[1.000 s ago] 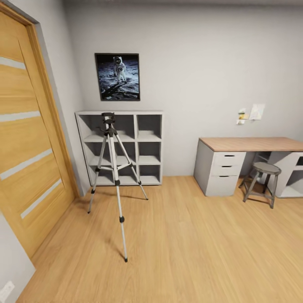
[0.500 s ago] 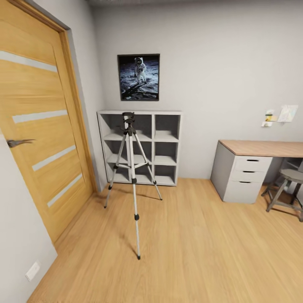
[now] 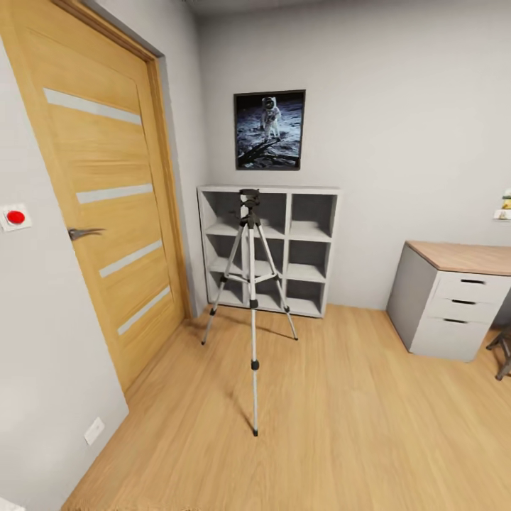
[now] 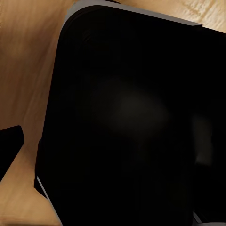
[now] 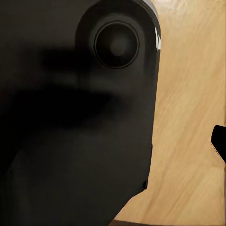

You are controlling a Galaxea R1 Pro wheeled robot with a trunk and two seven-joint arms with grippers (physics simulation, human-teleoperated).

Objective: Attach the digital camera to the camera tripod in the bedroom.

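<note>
From the head view I see the tripod standing before the shelf, near the door; I cannot tell either gripper's state, and driving closer risks clipping a leg.

— What finishes do you have in front of you?

— Your camera tripod has silvery, metal-looking legs with a slight sheen, and matt black joints, feet and head. The floor is light wood plank, smooth, with visible grain. The door is warm oak-look wood with pale frosted stripes.

— And the rest?

— The walls look matt pale grey. The shelf unit is flat matt grey. The tabletop is wood over matt pale drawers. At your wrists, smooth dark housing over wood.
</note>
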